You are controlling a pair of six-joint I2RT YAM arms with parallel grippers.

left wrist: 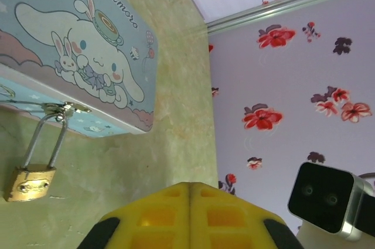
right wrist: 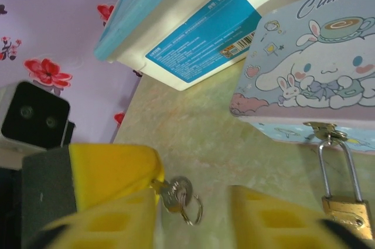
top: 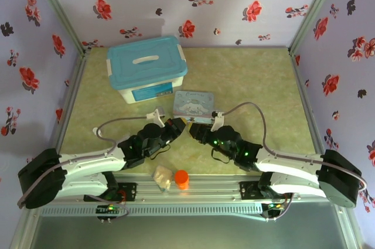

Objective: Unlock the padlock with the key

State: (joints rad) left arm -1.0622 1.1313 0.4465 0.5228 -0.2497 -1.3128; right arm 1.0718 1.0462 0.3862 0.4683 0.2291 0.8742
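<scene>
The left gripper (left wrist: 190,189) reaches in over the table (top: 252,85) towards the middle, its yellow jaws pressed together on the key. Behind it, towards the back wall, stands a white box (top: 146,70) with a blue lid. At the near edge, between the two arm bases, a beige lump (top: 162,177) lies just beside an orange cylinder (top: 181,178). In the middle of the table sits the pale blue tin (top: 193,105), just ahead of both grippers. The padlock (left wrist: 29,181) hangs by its shackle from the hasp (left wrist: 61,108) on the tin's near side, shut, with its brass body lying on the table. The right gripper (right wrist: 196,187) comes in from the right, its jaws spread apart. The key (right wrist: 174,193), on a small ring (right wrist: 192,208), sits in the gap between them, held in the left gripper's fingertips. It does not rest on the table. The padlock is apart from the key.
</scene>
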